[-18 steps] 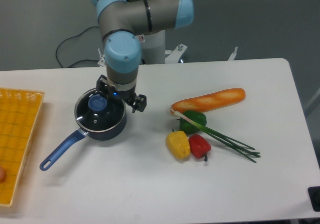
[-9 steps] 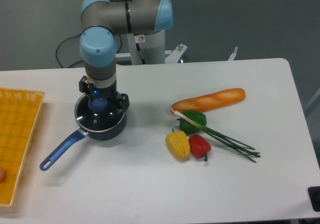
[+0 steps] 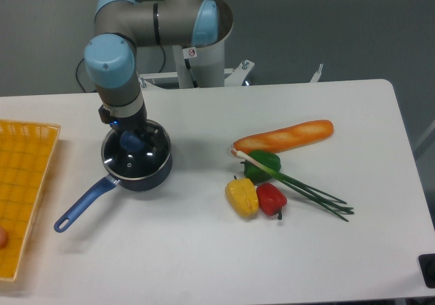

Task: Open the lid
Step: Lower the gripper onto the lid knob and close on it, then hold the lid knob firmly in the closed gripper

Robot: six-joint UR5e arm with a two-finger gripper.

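Observation:
The lid [image 3: 139, 159] is clear glass with a metal rim and sits on the dark blue long-handled saucepan [image 3: 146, 177] at the left of the table. Its blue knob [image 3: 130, 142] shows just under my gripper [image 3: 130, 139]. The gripper hangs straight down over the lid's centre, with its dark fingers [image 3: 148, 136] spread on either side of the knob. The jaws look open and not closed on the knob. The gripper body hides the back part of the lid.
The pan's blue handle [image 3: 80, 206] points to the front left. A yellow basket [image 3: 24, 183] lies at the left edge. A baguette [image 3: 284, 136], green pepper [image 3: 264, 164], yellow pepper [image 3: 242, 196], red pepper [image 3: 271, 198] and chives [image 3: 314, 193] lie to the right.
The arm has swung left, bringing the gripper from the lid's right side to directly over the blue knob and lower. The lid and saucepan have not moved.

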